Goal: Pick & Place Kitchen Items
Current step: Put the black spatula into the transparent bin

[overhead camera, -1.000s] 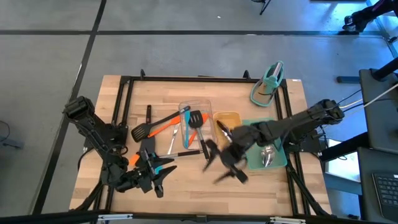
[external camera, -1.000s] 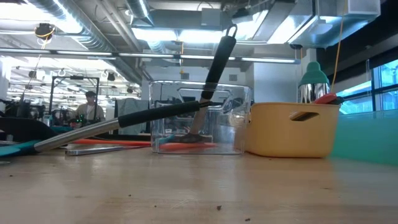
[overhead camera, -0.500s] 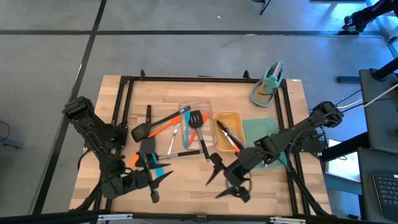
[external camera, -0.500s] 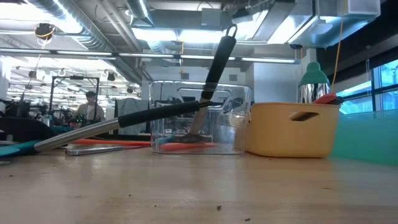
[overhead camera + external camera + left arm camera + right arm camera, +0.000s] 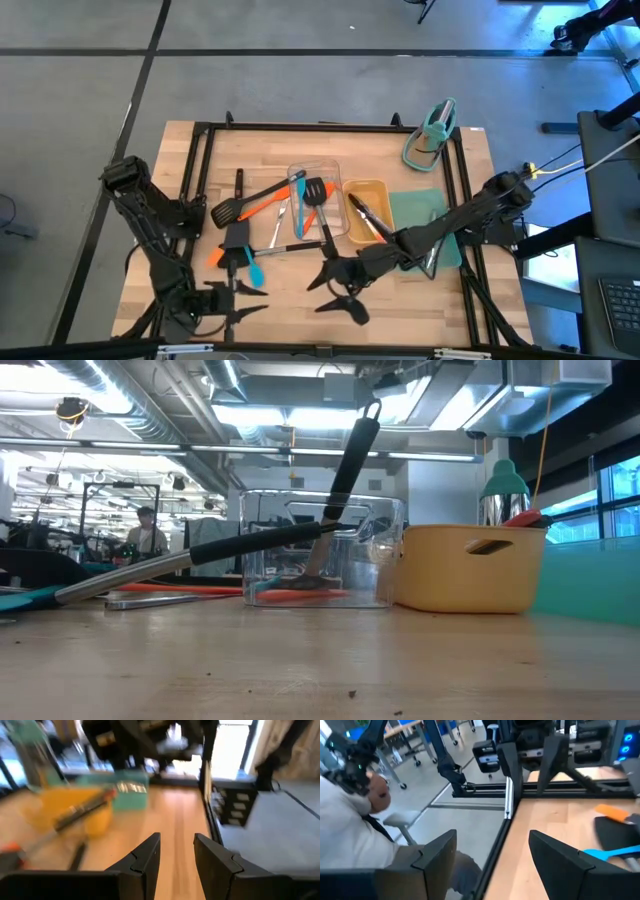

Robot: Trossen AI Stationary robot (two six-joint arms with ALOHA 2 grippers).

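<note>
A: Containers?
B: Clear tray at table centre holds a black slotted turner, handle leaning over its rim; an orange spatula lies half in, toward 9 o'clock. Yellow tray at its 3 o'clock holds black-handled tongs.
A: Fingers?
B: Left gripper partly spread, holding nothing. Right gripper partly spread, empty.
A: Arm poses?
B: Both hover toward the table's 6 o'clock edge. A blue spatula lies at 12 o'clock of the left gripper.
</note>
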